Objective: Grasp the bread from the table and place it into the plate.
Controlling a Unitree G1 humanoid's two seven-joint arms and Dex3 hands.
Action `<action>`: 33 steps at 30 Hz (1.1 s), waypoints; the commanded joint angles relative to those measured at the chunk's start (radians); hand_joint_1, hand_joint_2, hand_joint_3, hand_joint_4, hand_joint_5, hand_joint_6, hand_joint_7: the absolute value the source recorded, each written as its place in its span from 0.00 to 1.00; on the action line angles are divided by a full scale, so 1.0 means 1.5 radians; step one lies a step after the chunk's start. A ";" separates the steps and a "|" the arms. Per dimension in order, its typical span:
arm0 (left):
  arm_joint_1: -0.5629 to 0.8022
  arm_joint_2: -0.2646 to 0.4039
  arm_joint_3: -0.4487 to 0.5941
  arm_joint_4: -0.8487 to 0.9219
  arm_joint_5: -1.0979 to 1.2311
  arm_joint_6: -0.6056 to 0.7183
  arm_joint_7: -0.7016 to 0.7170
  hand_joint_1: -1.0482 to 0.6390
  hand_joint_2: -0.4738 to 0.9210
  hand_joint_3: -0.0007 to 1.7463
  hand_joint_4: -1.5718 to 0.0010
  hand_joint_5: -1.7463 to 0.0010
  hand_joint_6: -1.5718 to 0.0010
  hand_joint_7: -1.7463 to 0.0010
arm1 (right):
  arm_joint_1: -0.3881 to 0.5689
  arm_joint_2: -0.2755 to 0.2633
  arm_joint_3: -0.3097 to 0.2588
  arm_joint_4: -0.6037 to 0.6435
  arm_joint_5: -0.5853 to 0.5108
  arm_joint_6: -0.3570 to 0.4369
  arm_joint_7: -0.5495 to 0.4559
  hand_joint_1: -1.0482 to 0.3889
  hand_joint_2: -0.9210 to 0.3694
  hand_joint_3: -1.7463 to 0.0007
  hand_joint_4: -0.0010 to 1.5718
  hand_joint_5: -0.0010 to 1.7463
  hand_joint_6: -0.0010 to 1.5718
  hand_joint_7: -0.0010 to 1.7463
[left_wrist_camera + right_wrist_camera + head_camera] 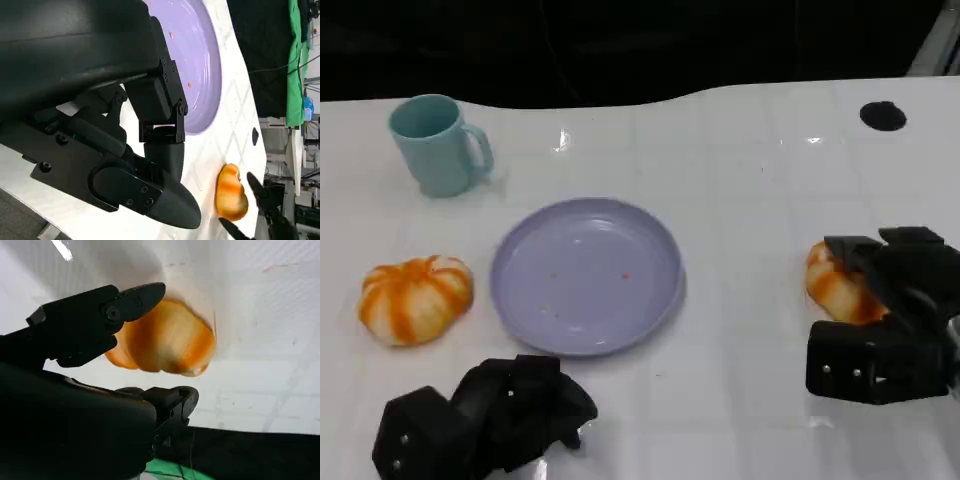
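Right hand [880,310] fingers spread around bread [836,285], not yet pinching. We judge bread soft, light; grip broad sides gently. Left hand [485,420] curled, holding nothing.

I see the plate [586,275] near the middle of the table [740,200], lavender, with a few tiny crumbs on its face. At its 9 o'clock a striped orange-and-white bun [416,299] lies just beside the rim, not touching it. At 11 o'clock, farther back, stands a teal mug [437,144], upright, handle toward the plate. My left hand [490,415] sits at the plate's 7 o'clock, fingers curled in, holding nothing. At 3 o'clock, well apart from the plate, my right hand [886,320] has its fingers around a second orange bread [836,285], which rests on the table. A black spot [882,115] marks the table at 2 o'clock.
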 commanded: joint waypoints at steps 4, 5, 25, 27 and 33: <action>0.010 0.008 0.004 -0.004 -0.002 0.000 0.002 0.00 0.96 0.00 0.45 0.13 0.19 0.54 | -0.030 0.000 -0.003 0.078 0.026 -0.056 -0.096 0.59 0.02 1.00 0.49 0.10 0.48 0.04; 0.010 0.008 0.005 -0.003 -0.003 0.000 0.002 0.00 0.96 0.00 0.45 0.13 0.19 0.54 | -0.031 0.003 -0.008 0.091 0.035 -0.076 -0.122 0.63 0.02 1.00 0.63 0.13 0.59 0.07; 0.006 0.010 0.008 0.003 -0.002 -0.002 0.004 0.00 0.96 0.00 0.45 0.13 0.19 0.54 | -0.059 0.022 0.006 0.211 0.050 -0.179 -0.330 0.71 0.03 0.97 0.54 1.00 0.45 0.91; 0.006 0.010 0.009 0.002 -0.003 0.001 0.003 0.00 0.96 0.00 0.45 0.13 0.19 0.54 | -0.058 0.024 0.007 0.211 0.051 -0.184 -0.339 0.71 0.04 0.97 0.54 1.00 0.45 0.93; 0.006 0.011 0.011 0.003 -0.003 0.001 0.001 0.00 0.96 0.00 0.44 0.13 0.20 0.54 | -0.052 0.034 0.001 0.192 0.064 -0.227 -0.375 0.74 0.04 0.95 0.58 1.00 0.53 0.87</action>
